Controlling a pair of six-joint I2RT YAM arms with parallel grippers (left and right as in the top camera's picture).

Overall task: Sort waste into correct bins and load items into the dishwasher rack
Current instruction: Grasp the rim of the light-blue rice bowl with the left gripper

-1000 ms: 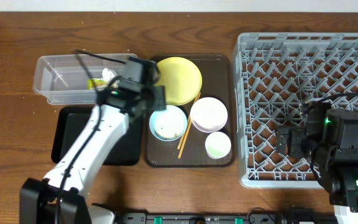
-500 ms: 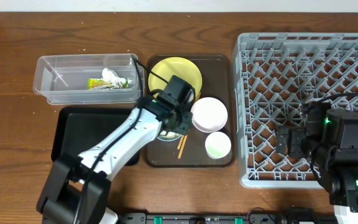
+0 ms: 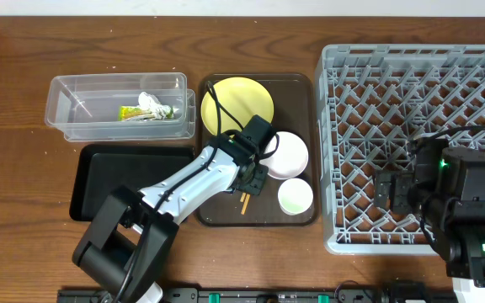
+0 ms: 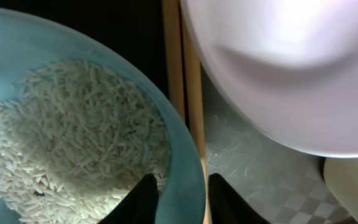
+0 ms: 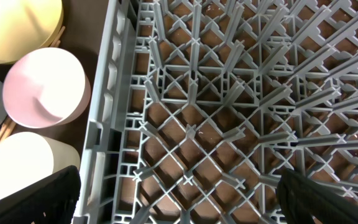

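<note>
My left gripper (image 3: 253, 175) (image 4: 182, 183) is closing on the right rim of the light-blue bowl (image 4: 188, 149); one finger is inside on the rice (image 4: 73, 137), one outside. The chopsticks (image 4: 194, 93) (image 3: 245, 202) lie just beside that rim. The white bowl (image 3: 286, 154) (image 4: 291, 74), pale-green cup (image 3: 295, 196) and yellow plate (image 3: 234, 103) sit on the brown tray. The wrapper (image 3: 133, 112) and tissue (image 3: 150, 103) lie in the clear container (image 3: 91, 126). My right gripper (image 3: 394, 192) (image 5: 179, 205) is open and empty over the grey rack (image 3: 419, 67).
The black tray (image 3: 108, 177) lies left of the brown serving tray (image 3: 303, 93), below the clear container. My left arm crosses over its right part. The rack's left wall (image 5: 114, 93) stands close to the white bowl (image 5: 45, 87) and cup (image 5: 23, 168).
My left gripper moved from over the clear container, right and toward the front, down onto the light-blue bowl. The tissue and wrapper now show in the container. The right arm has not moved.
</note>
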